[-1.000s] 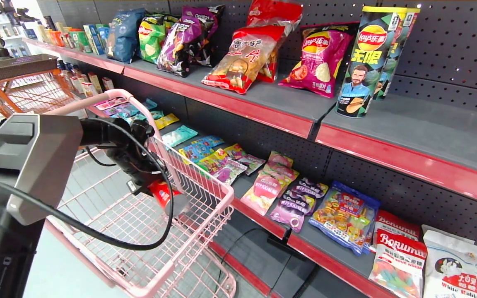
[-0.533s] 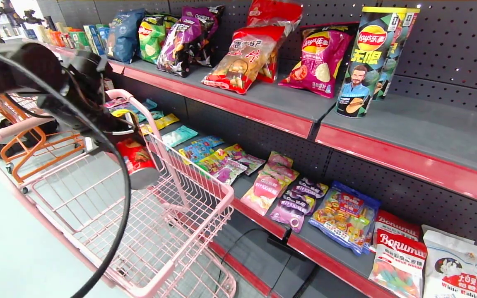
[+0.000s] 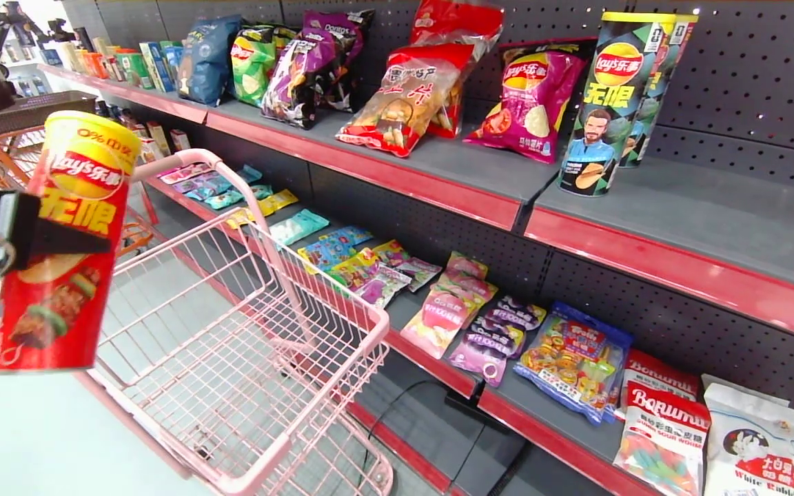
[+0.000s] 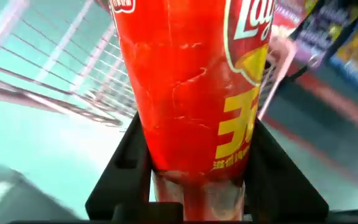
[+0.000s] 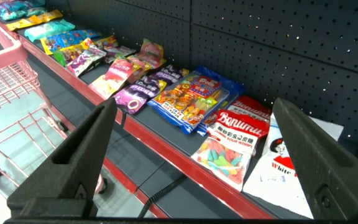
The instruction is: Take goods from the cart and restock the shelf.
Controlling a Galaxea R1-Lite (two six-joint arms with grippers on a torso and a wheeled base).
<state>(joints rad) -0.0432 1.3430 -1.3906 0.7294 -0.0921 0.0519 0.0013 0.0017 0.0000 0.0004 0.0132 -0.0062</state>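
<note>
Can (image 3: 59, 248) upright, clamped in left gripper (image 4: 197, 152) above cart's (image 3: 378, 320) left rim; right gripper (image 5: 196, 111) gapes wide beside lower shelf's (image 5: 95, 84) edge.

The upper shelf (image 3: 700, 200) carries chip bags (image 3: 531, 96) and two tall cans (image 3: 600, 103); the lower shelf (image 3: 535, 406) holds flat candy packets (image 3: 576, 358).

The right hand (image 5: 195, 104), fingers spread wide, hangs before a lower shelf (image 5: 166, 132) of what look like candy bags (image 5: 232, 140), near a pink cart (image 5: 8, 70).
</note>
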